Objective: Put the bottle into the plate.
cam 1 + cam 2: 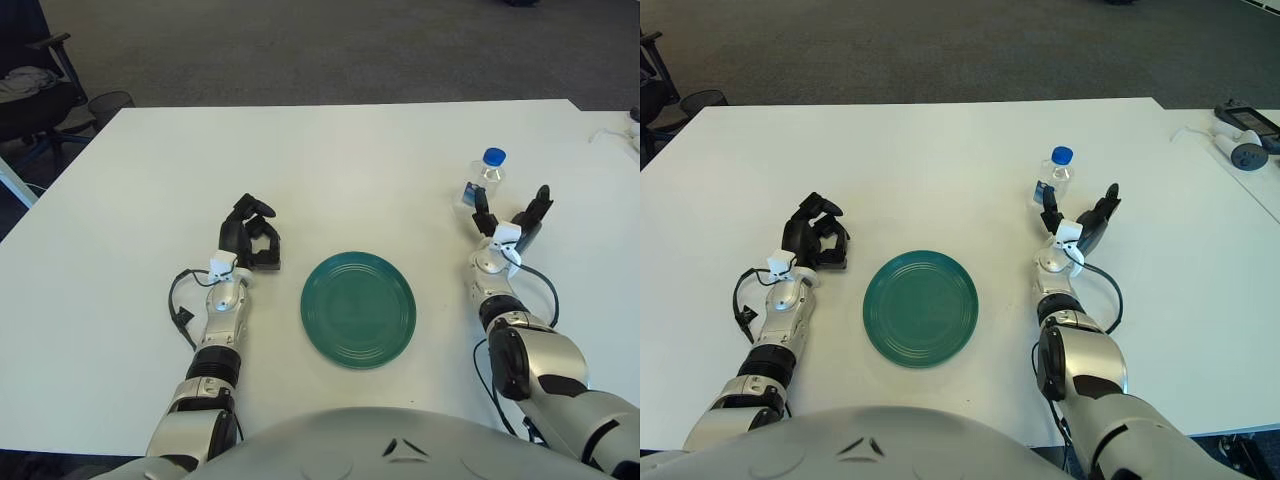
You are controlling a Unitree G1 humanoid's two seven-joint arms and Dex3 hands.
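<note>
Right hand (508, 228) raised off the desk (340, 170), fingers (540, 203) spread, holding nothing, just near of the upright bottle (485, 178) at far right. Left hand (250, 238) left of the green plate (358, 308), fingers curled, empty.

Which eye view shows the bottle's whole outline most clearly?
Neither: in the right eye view a finger of the right robot hand overlaps the bottle's lower part. In the left eye view a finger overlaps its lower label, though cap and shoulders show.
</note>
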